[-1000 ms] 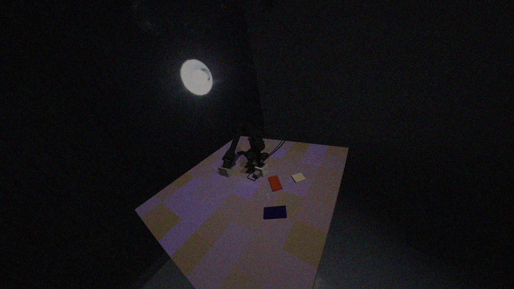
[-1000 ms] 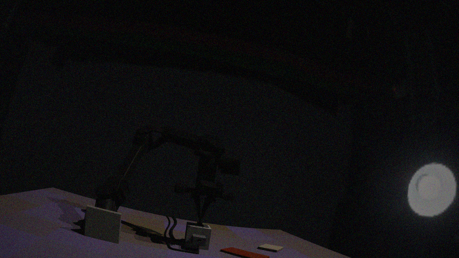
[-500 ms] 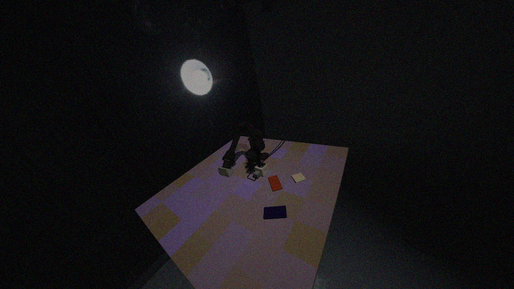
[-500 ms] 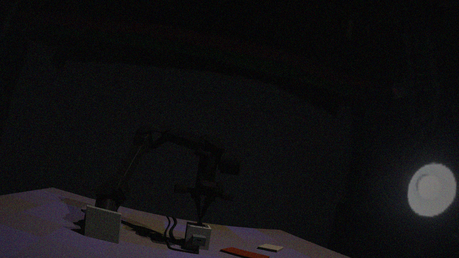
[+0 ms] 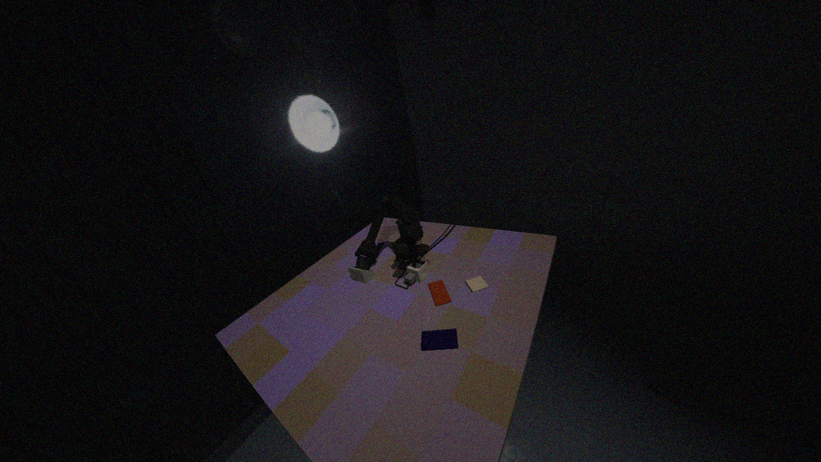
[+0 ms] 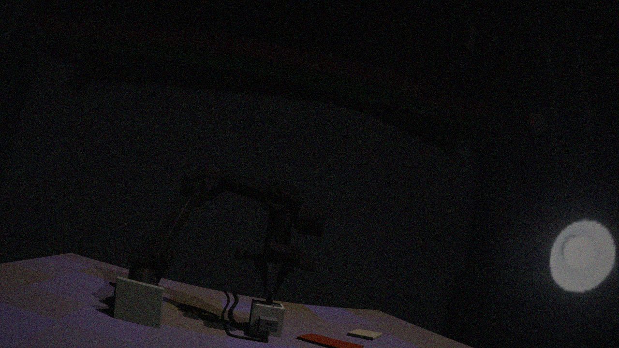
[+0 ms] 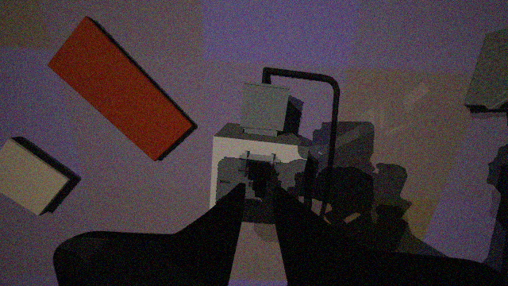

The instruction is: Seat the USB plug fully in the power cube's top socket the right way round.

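Table (image 5: 321, 339): one, purple and tan patches.
Flat pads: three; navy (image 5: 439, 339), orange (image 7: 119, 85), cream (image 7: 33, 176).
Power cube (image 7: 238, 159): one, white.
USB plug (image 7: 259, 175): one, dark, in cube's top socket.
Gripper (image 7: 257, 191): fingers slightly parted, straddling plug, not clamped.
Writing: none legible.

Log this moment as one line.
gripper: open, holding nothing | fingers: astride USB plug | power cube: upright | arm: not clear
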